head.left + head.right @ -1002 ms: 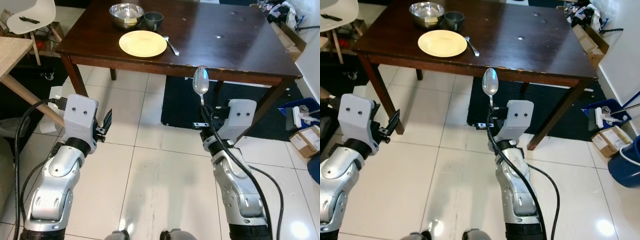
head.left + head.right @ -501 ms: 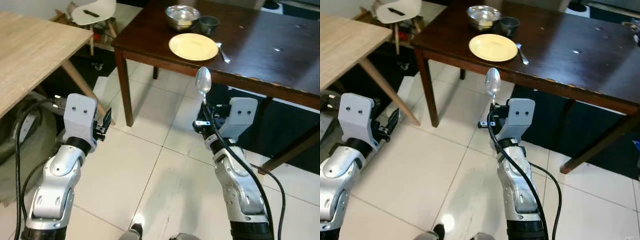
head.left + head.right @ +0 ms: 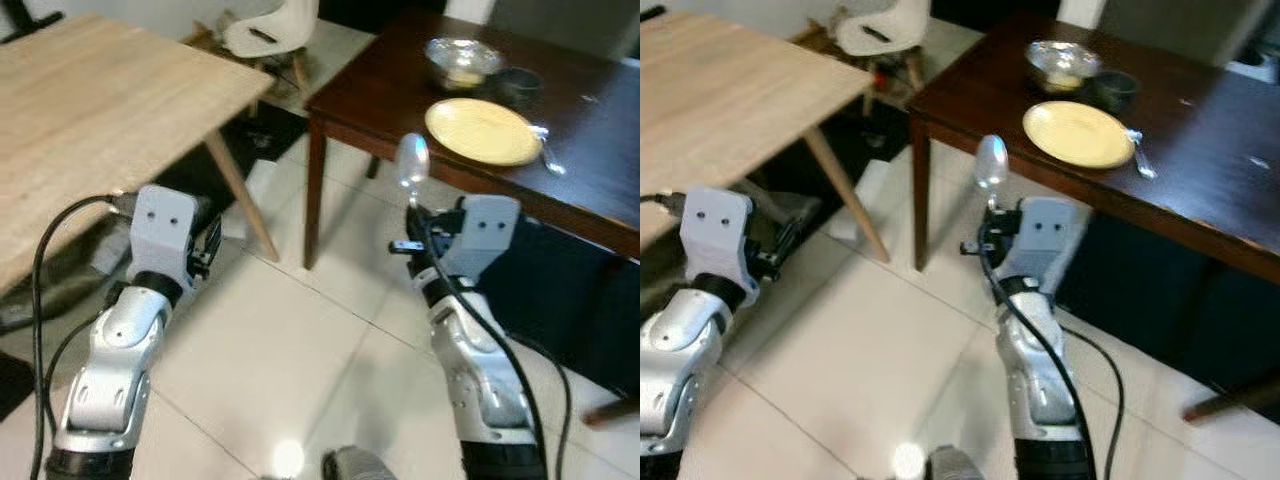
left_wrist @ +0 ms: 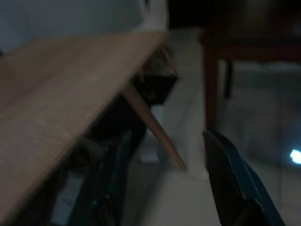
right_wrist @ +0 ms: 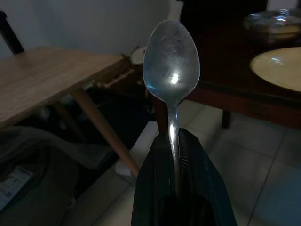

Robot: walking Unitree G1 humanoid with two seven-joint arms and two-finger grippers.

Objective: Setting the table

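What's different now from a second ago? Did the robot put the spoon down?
No. The view has swung to the robot's left, so the light wooden table has come into sight and the dark table has slid to the right; that is the camera turning, not the things moving. The right tool stays shut on the spoon, held upright. The left tool stays empty. The yellow plate stays on the dark table.
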